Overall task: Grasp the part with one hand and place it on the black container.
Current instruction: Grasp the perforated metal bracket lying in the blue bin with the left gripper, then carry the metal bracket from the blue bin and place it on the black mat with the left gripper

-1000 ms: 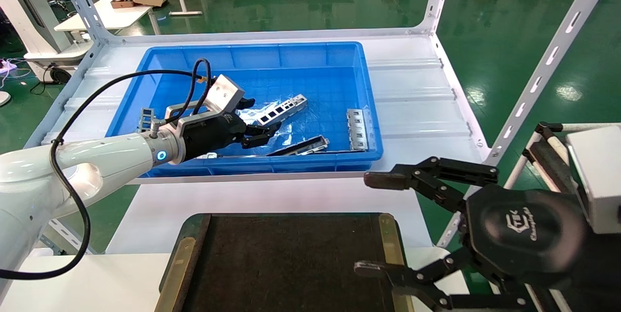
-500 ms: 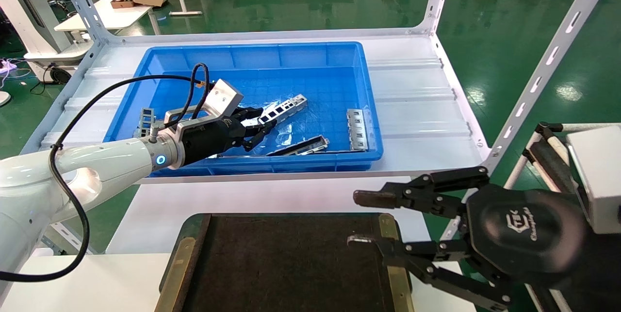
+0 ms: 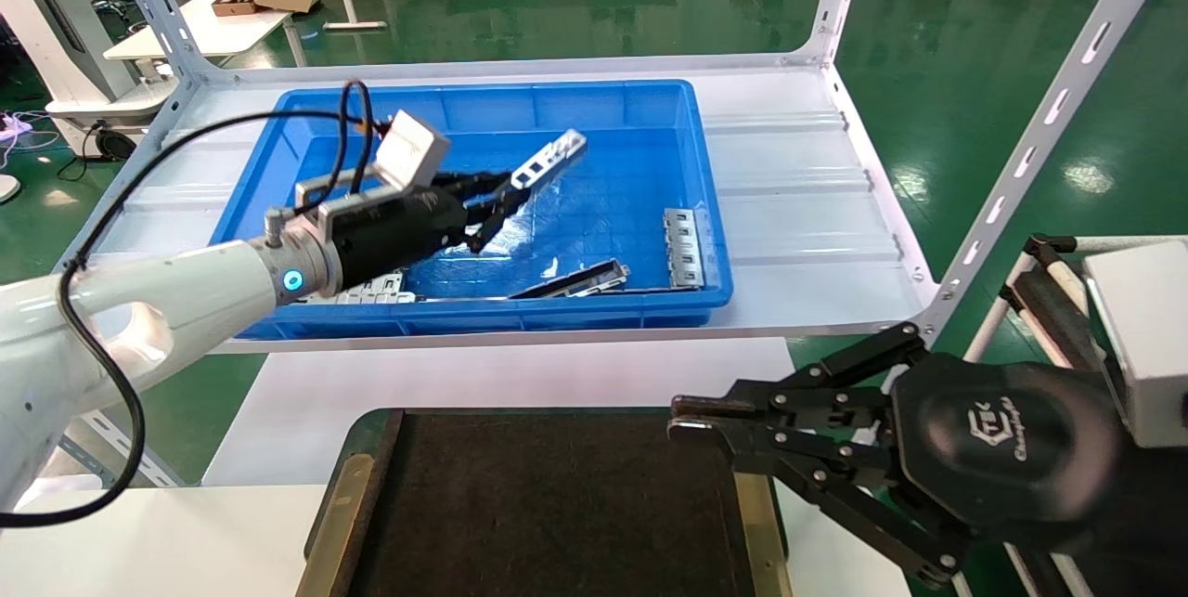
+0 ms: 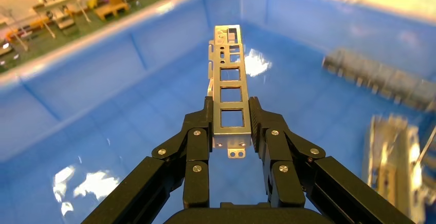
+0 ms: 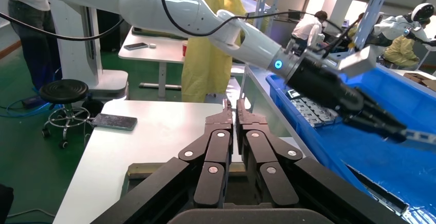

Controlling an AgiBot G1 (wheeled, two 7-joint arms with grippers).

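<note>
Nearest, black container (image 3: 548, 495) cut off at the lower edge, its right rim partly hidden behind right gripper (image 3: 682, 419), fingers pressed together on nothing. Beyond, over blue bin (image 3: 483, 100), left gripper (image 4: 230, 126) clamped on one end of part (image 4: 230, 93), lifted clear of the bin floor, tilted upward. Lower in the bin, dark strip (image 3: 574, 280) and holed plate (image 3: 683, 248); another plate half hidden behind the left arm.

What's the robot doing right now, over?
Left end effector shut on the metal bar, lifted above the blue bin. Right end effector shut, empty, at the black tray edge. Tray surface bare, over.
</note>
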